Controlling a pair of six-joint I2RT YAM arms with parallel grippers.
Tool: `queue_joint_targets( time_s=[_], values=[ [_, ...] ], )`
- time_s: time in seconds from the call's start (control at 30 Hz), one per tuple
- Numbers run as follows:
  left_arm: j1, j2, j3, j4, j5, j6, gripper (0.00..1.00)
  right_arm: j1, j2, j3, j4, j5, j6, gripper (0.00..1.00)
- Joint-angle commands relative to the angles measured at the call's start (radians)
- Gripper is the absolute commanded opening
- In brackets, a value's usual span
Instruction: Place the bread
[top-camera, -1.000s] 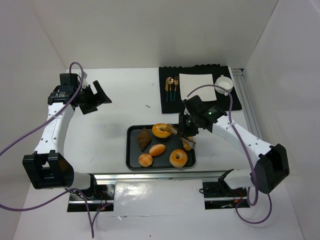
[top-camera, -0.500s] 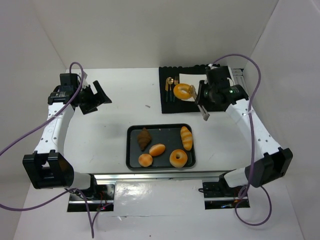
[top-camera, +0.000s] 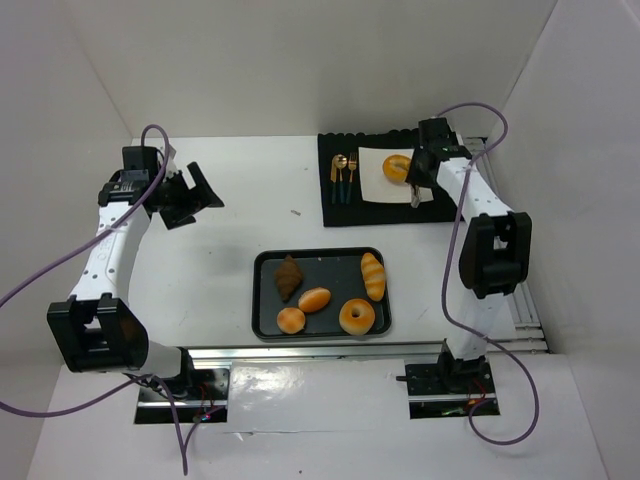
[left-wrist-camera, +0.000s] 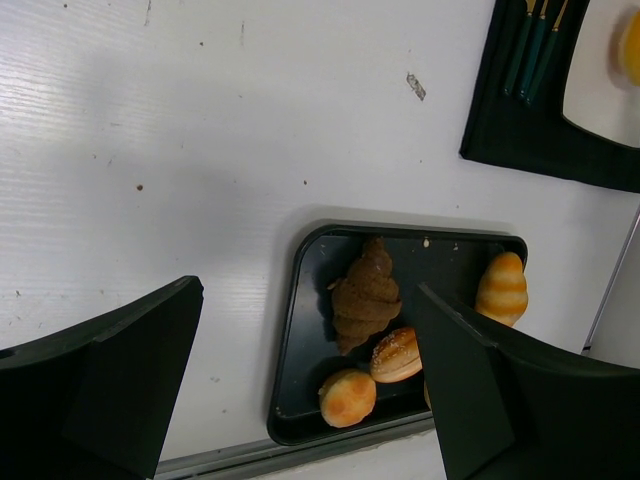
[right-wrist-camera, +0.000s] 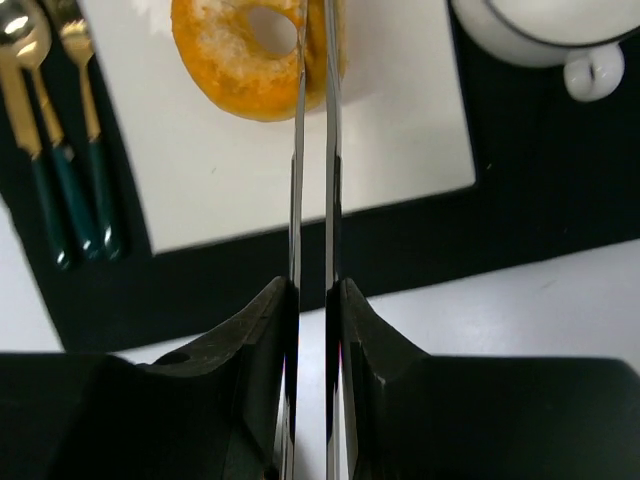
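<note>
My right gripper (top-camera: 421, 172) (right-wrist-camera: 313, 300) is shut on the metal tongs (right-wrist-camera: 298, 150). The tongs' blades pinch one side of a golden ring (top-camera: 398, 167) (right-wrist-camera: 250, 50) over the white square plate (top-camera: 378, 185) (right-wrist-camera: 300, 160). On the black tray (top-camera: 268, 300) (left-wrist-camera: 290, 400) lie a dark croissant (top-camera: 289, 276) (left-wrist-camera: 366, 300), an oval roll (top-camera: 314, 299) (left-wrist-camera: 397, 355), a round bun (top-camera: 291, 320) (left-wrist-camera: 347, 397), a ridged roll (top-camera: 373, 275) (left-wrist-camera: 501, 285) and a second ring (top-camera: 357, 316). My left gripper (top-camera: 192, 194) (left-wrist-camera: 305, 290) is open and empty, high at the left.
The plate sits on a black mat (top-camera: 345, 210) (right-wrist-camera: 560, 170) at the back right. A gold spoon and fork (top-camera: 345, 178) (right-wrist-camera: 60, 150) lie left of the plate. A white cup (top-camera: 448, 163) (right-wrist-camera: 540, 35) stands on its right.
My right arm has carried a ring in the tongs from the tray up to the white plate at the back right. The left arm has stayed put.
</note>
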Motion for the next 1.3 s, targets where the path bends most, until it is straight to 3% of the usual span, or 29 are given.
queue_joint_targets(
  time_s=[0.0,0.17,0.2,0.27,0.4,0.53,0.7,0.97,1.27],
  values=[
    [0.007,0.005,0.038,0.01,0.001,0.004,0.99,-0.013,0.038,0.071,0.134,0.023,-0.006,0.25],
    [0.007,0.014,0.047,0.01,0.001,0.004,0.99,-0.013,0.078,0.119,0.121,0.023,-0.005,0.38],
    [0.007,0.014,0.047,0.01,0.001,0.004,0.99,-0.013,0.078,0.119,0.12,0.023,-0.005,0.48],
    [0.007,0.014,0.047,0.01,0.001,0.004,0.99,-0.013,0.046,0.119,0.11,0.023,-0.005,0.53],
    [0.007,0.023,0.047,0.01,0.001,0.004,0.99,-0.013,-0.04,0.084,0.082,0.041,-0.025,0.54],
    [0.007,0.023,0.036,0.01,0.001,0.004,0.99,-0.004,-0.228,-0.016,0.047,0.02,-0.059,0.54],
    [0.007,0.023,0.036,0.019,0.019,0.004,0.99,0.085,-0.474,-0.258,-0.127,-0.035,-0.1,0.54],
    [0.007,0.023,0.058,0.019,0.019,0.013,0.99,0.282,-0.801,-0.53,-0.353,-0.209,0.103,0.53],
    [0.007,0.005,0.047,0.019,0.01,0.013,0.99,0.375,-0.769,-0.539,-0.433,-0.184,0.126,0.57]
  ],
)
